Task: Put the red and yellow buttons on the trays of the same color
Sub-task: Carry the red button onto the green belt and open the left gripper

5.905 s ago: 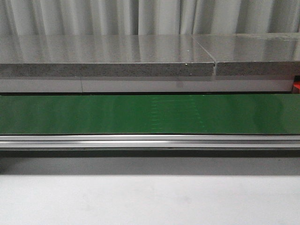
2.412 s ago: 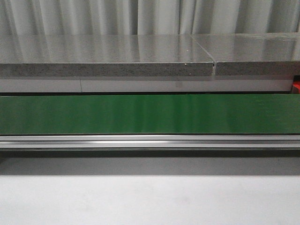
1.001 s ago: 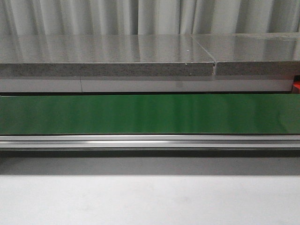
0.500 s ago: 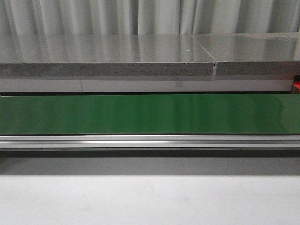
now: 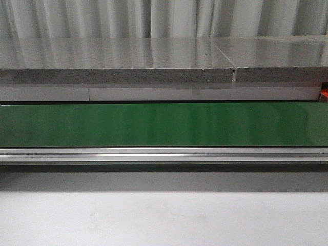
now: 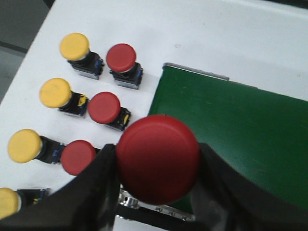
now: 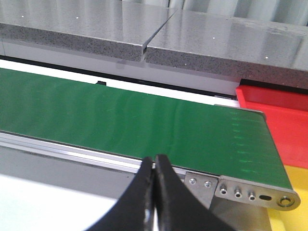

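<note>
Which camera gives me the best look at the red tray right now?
The right wrist view: the red tray sits past the green belt's end. The front view catches only a red sliver at its right edge; the left wrist view shows none.

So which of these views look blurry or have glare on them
Front view: glare streaks on the grey counter and a soft sheen on the green belt. Left wrist view: the held red button is soft, too close to the lens. Right wrist view: belt fairly sharp, gripper tips slightly blurred.
</note>
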Motion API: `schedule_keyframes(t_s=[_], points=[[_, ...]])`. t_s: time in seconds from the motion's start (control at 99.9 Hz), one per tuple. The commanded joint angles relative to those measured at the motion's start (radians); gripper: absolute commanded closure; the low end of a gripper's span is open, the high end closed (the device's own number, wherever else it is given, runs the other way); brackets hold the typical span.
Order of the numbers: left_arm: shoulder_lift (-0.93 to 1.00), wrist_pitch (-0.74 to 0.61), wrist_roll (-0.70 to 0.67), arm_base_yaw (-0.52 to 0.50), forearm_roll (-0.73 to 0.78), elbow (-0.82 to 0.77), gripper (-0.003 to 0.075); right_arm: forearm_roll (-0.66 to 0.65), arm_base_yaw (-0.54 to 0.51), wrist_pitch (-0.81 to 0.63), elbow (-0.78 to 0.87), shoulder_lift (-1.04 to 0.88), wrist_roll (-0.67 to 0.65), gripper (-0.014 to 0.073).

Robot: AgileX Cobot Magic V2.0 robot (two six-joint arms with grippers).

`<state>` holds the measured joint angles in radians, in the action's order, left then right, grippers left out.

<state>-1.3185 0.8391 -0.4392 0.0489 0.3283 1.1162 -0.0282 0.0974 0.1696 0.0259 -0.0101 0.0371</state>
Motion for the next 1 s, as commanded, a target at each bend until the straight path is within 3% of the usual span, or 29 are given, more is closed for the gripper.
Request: schedule_keyframes(t_s=[0.0,0.691,0.831,0.991], points=[[-0.032,-0.038,0.008,0.022,0.005,0.057,0.0739,-0.010,-0.001,-0.082,-0.009,-0.015,0.006,0.0661],[-0.213,-0.039,0.010,0.032,-0.015,0.081,0.0723,-0.010,-0.001,-0.082,-0.009,-0.015,0.006,0.0661],[-0.215,-0.039,0.010,0.032,-0.014,0.081,0.0570,-0.010,-0.001,-0.082,-0.009,-0.015,0.006,0.0661],[-0.215,-0.039,0.029,0.032,-0.017,0.081,0.0258,-0.010,-0.001,-0.082,-0.009,-0.015,0.006,0.0661]])
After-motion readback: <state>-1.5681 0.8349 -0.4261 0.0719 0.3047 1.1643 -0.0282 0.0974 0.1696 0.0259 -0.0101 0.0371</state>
